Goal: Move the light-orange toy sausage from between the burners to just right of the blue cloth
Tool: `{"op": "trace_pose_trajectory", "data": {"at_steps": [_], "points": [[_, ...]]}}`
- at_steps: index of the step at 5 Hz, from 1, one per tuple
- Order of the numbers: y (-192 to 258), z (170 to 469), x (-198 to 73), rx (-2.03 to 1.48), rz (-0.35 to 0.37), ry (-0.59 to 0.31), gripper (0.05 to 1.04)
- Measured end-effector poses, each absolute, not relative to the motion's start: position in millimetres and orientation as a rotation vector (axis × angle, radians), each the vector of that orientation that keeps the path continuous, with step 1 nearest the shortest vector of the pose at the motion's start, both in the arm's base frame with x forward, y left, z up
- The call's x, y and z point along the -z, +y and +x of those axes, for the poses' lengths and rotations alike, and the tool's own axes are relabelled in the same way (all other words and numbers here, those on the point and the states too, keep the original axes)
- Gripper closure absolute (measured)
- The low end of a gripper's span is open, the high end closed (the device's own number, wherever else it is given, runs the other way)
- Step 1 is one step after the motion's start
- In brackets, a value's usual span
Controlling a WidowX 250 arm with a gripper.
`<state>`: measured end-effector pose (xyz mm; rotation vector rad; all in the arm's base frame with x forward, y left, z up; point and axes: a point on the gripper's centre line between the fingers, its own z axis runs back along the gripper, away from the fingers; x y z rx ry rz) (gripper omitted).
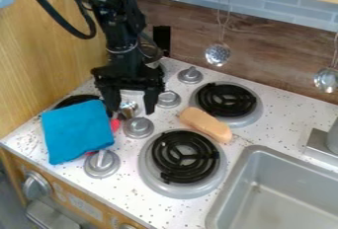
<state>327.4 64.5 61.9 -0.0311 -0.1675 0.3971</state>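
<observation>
Blue cloth (78,132) lies at left on the tabletop (125,188), pincer (131,111) wide open, apparently empty, just beside it; no grasp made.

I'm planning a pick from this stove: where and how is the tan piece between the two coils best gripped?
Probably around the middle of the tan piece, from straight above, one finger per long side. It is oblong with rounded ends, lying slantwise between the back coil and front coil, so its narrow width looks the easier span.
</observation>
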Motion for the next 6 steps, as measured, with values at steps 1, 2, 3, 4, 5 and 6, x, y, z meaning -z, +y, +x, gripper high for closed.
{"op": "trace_pose_trajectory", "data": {"at_steps": [1,2,3,4,5,6], "points": [[44,338,-64,-0.447,-0.101,-0.207,0.081],[29,352,-65,-0.532,-0.131,-0.276,0.081],[2,365,-44,-0.557,-0.117,-0.233,0.081],[-10,374,-37,-0.584,-0.097,-0.247,0.081],[-21,381,-29,-0.589,-0.084,-0.249,0.081],[-20,385,-27,-0.611,-0.073,-0.259,0.081]]}}
